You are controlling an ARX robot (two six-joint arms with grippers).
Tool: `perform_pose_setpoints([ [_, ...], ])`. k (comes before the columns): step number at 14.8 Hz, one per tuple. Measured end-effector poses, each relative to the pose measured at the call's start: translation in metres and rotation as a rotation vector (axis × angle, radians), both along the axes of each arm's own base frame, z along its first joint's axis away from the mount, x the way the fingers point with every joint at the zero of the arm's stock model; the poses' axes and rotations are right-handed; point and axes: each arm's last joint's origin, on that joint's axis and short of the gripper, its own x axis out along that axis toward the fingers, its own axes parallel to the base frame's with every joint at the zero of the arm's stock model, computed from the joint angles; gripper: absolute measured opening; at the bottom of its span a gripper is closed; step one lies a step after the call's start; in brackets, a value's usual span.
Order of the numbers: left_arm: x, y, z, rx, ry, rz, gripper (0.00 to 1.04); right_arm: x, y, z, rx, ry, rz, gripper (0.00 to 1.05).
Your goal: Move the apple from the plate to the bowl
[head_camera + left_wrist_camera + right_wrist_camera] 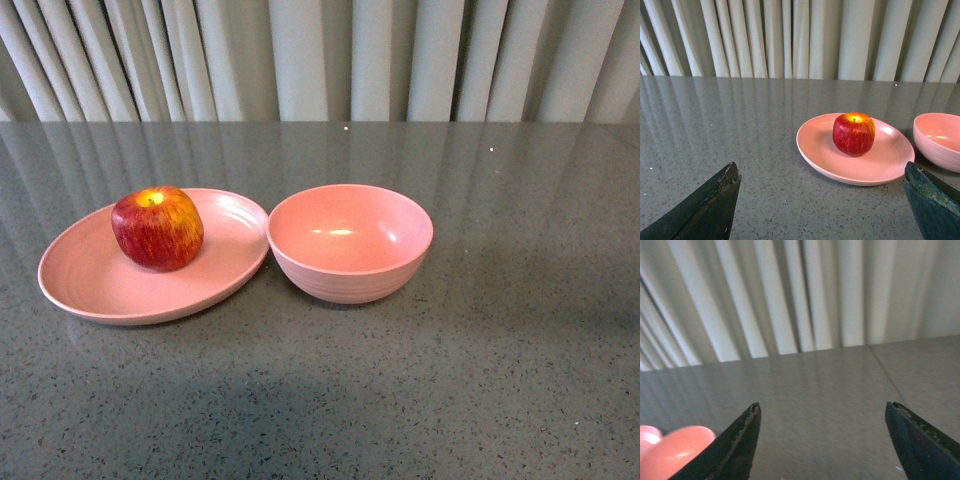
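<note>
Grey speckled tabletop [500, 390] fills the lower three quarters of the front view, with pale pleated curtain [320, 60] across the top. Front view: plate [90, 290] sits left of centre and bowl [345, 285] at centre, immediately to the plate's right. Their rims look to meet, but actual contact cannot be confirmed. Apple [157, 228] stands upright on the plate, on its far half, stem dimple up and yellow patch visible. The apple is clear of the bowl. The bowl's interior shows a bright highlight. Left wrist view: same tabletop [740, 150] and curtain [790, 40]. Left gripper [821, 170] has its two dark fingers [710, 210] spread wide apart, with nothing between them. Both tips are above the table, short of the plate [815, 155]. The apple [854, 133] rests on the plate beyond the fingertips. The bowl [935, 150] is partly cut off by the frame edge, beside the plate. Right wrist view: tabletop [830, 385] and curtain [790, 295], somewhat blurred. Right gripper [824, 405] likewise has its fingers [735, 450] spread wide and empty. A blurred pink shape [675, 450] shows beside one finger; whether it is the bowl or the plate cannot be told.
</note>
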Motion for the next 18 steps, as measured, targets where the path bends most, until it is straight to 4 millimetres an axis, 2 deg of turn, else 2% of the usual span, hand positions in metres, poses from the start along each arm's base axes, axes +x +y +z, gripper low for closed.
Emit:
perform_pose_setpoints([
  [2,0.0,0.0,0.0,0.0,0.0,0.0,0.98,-0.037,-0.002,-0.047,-0.107,0.031,-0.036,0.55],
  [3,0.0,0.0,0.0,0.0,0.0,0.0,0.98,-0.046,-0.002,-0.064,-0.125,0.049,-0.031,0.44],
  [4,0.0,0.0,0.0,0.0,0.0,0.0,0.98,-0.052,-0.002,-0.073,-0.134,0.03,-0.031,0.31],
  [6,0.0,0.0,0.0,0.0,0.0,0.0,0.98,-0.056,-0.002,-0.073,-0.139,-0.011,-0.034,0.08],
  [7,0.0,0.0,0.0,0.0,0.0,0.0,0.98,-0.057,-0.002,-0.079,-0.146,-0.002,-0.034,0.02],
  [12,0.0,0.0,0.0,0.0,0.0,0.0,0.98,-0.063,-0.002,-0.094,-0.149,0.001,-0.034,0.02],
  [14,0.0,0.0,0.0,0.0,0.0,0.0,0.98,-0.071,-0.002,-0.104,-0.151,0.04,-0.029,0.02],
  [16,0.0,0.0,0.0,0.0,0.0,0.0,0.98,-0.074,-0.002,-0.101,-0.151,-0.007,-0.033,0.02],
  [18,0.0,0.0,0.0,0.0,0.0,0.002,0.98,-0.074,-0.002,-0.111,-0.151,0.008,-0.032,0.02],
])
